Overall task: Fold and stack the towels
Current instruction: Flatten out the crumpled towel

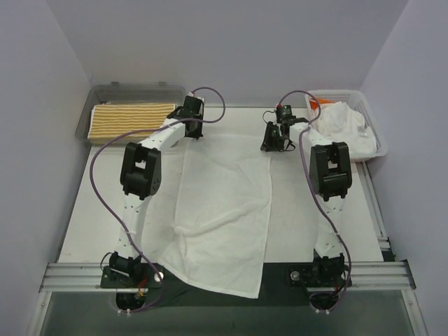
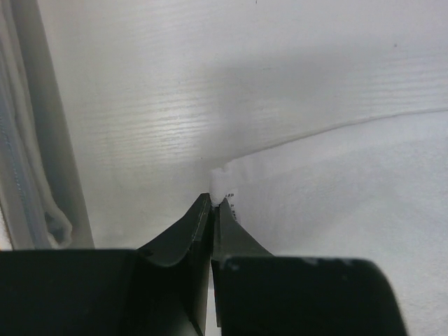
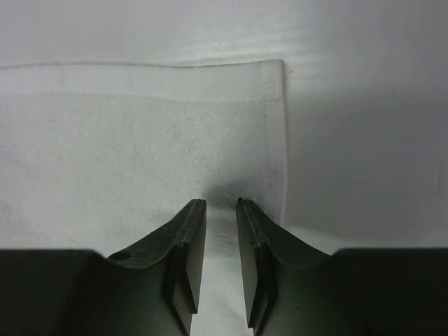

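Three pale walls [image 1: 231, 42] enclose the white table [image 1: 301, 210]; left gripper [image 2: 213, 201] pinches the white towel [image 1: 224, 203], right gripper [image 3: 220, 203] slightly spread.

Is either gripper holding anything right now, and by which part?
The left gripper pinches the large plain white cloth towel by its far left corner. The right gripper, jaws apart over the far right corner, holds nothing.

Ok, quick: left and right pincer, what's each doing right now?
Left pincer: closed on a corner of the white towel.
Right pincer: slightly open, holding nothing, over another corner.
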